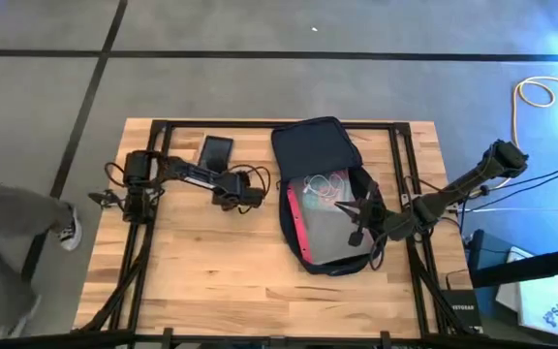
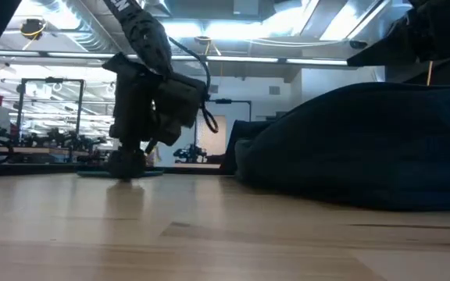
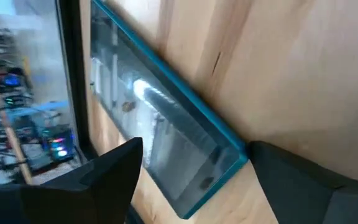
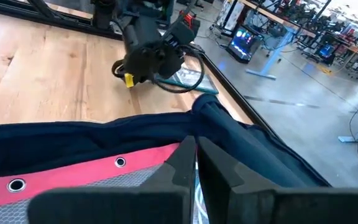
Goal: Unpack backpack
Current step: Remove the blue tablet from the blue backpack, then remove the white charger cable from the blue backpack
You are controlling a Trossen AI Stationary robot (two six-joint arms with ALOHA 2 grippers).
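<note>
high view shows the large dark navy soft fabric backpack [image 1: 323, 184] lying unzipped right of table centre, the right gripper [image 1: 356, 219] clenched inside it above a clear red-edged mesh pouch [image 1: 310, 228], while the left gripper [image 1: 243, 197], released, flanks a teal-edged clear flat case [image 3: 166, 134].

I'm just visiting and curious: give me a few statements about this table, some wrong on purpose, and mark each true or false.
1. The backpack lies open on the table. True.
2. A pouch with a red edge shows inside it. True.
3. The teal-edged flat item is inside the backpack. False: it lies on the wooden table, outside.
4. The right gripper hovers far from the backpack. False: it is over the backpack's opening.
5. The left gripper has its jaws apart. True.
</note>
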